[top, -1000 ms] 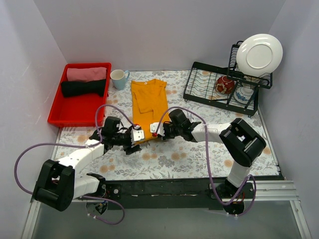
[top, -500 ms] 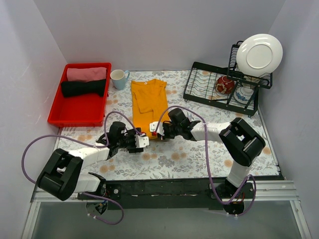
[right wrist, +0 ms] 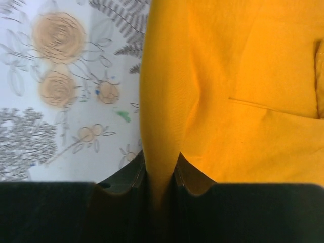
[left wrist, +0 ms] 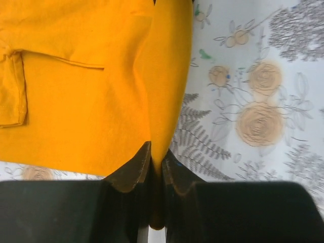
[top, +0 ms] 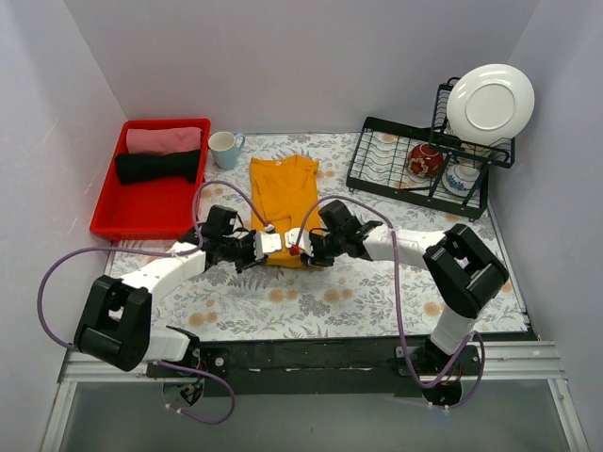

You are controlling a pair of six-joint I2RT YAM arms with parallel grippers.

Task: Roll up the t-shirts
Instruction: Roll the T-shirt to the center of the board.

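Orange-yellow t-shirt (top: 283, 191) lies flat at the middle of the floral table (top: 358, 292), collar toward the far wall, near the mug (top: 224, 148). Its near hem is gathered into a raised fold. The left gripper (top: 268, 246) is clenched on the left end of this fold and the right gripper (top: 298, 247) on the right end; each wrist view shows cloth pinched between the fingers. The pink bundle (top: 163, 139) and black bundle (top: 158, 166) lie in the red tray (top: 141, 212).

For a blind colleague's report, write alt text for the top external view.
The left gripper and right gripper pinch the near edge of an orange t-shirt on a floral table. A red tray at far left holds a pink bundle and a black bundle; a dish rack stands far right.
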